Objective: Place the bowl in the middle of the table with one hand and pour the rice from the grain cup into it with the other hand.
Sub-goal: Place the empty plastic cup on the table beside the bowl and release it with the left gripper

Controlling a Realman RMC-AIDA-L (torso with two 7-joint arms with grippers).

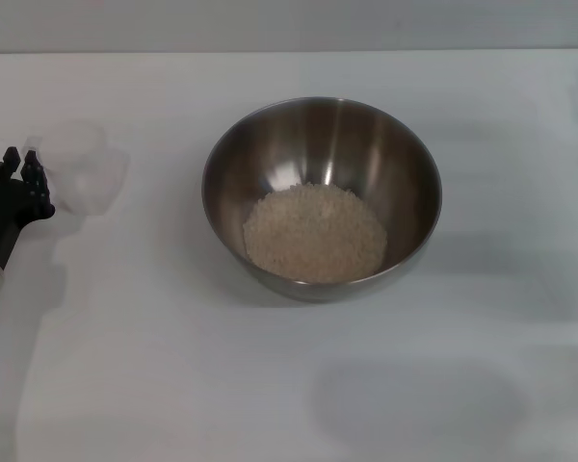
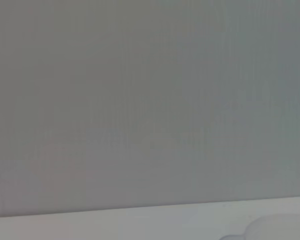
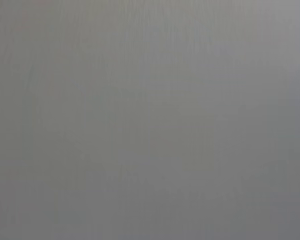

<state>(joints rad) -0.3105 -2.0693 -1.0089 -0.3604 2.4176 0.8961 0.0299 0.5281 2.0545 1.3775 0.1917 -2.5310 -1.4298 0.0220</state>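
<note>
As the rice (image 1: 315, 231) fills the bowl (image 1: 405, 164), the left tool (image 1: 27, 178), beside the cup (image 1: 82, 166), should back straight off; grip unclear.

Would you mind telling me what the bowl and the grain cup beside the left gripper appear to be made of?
The bowl looks like stainless steel with a brushed, shiny grey finish: its inner wall shows streaky reflections above the rice. The grain cup, next to the left gripper, seems to be clear, slightly frosted plastic, since the white table shows through it; glass cannot be ruled out.
</note>
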